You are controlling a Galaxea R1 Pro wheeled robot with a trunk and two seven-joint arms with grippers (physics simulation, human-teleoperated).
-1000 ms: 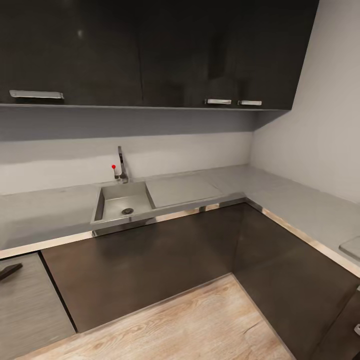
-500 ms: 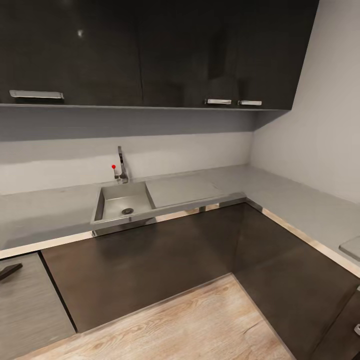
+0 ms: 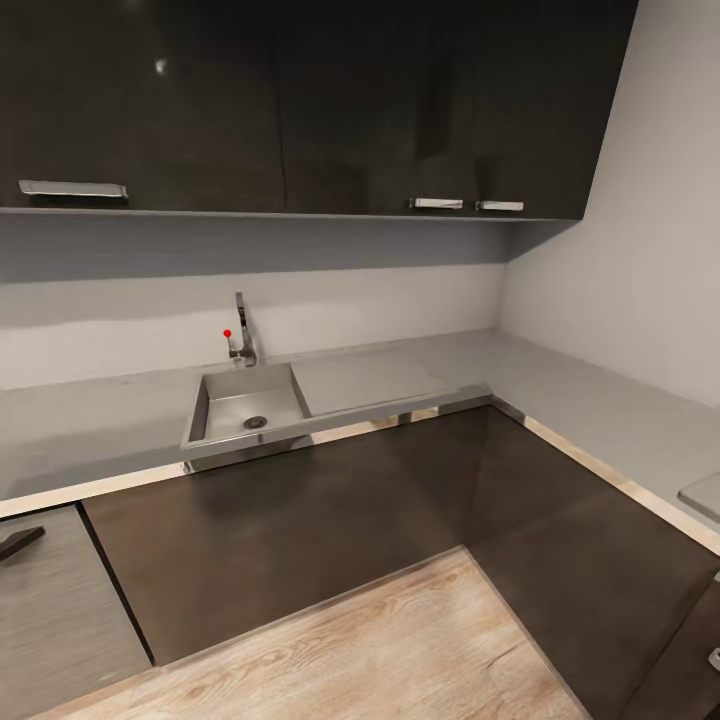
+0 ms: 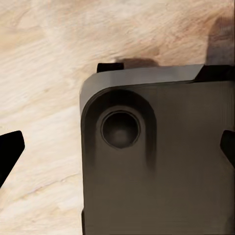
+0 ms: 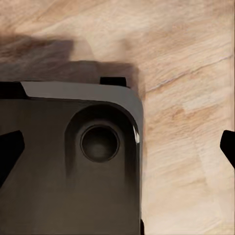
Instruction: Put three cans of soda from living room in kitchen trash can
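The kitchen (image 3: 360, 420) lies ahead, but no soda can and no trash bin can be made out in it, so where they stand cannot be told from here. As a judgement, a soda can should be light, stiff and smooth-sided, liable to slip or dent, and best taken around the middle of its wall with moderate squeeze. A grey countertop (image 3: 100, 430) runs in an L under dark upper cabinets (image 3: 300, 100), with a steel sink (image 3: 246, 405) and a tap (image 3: 242, 330) against the back wall; dark lower cabinets (image 3: 330, 520) meet a light wood floor (image 3: 400, 650). The left gripper (image 4: 117, 147) and the right gripper (image 5: 117, 147) hang over the robot's dark base (image 4: 161, 161), their dark fingertips (image 4: 10, 152) wide apart with nothing between them, jaws spread
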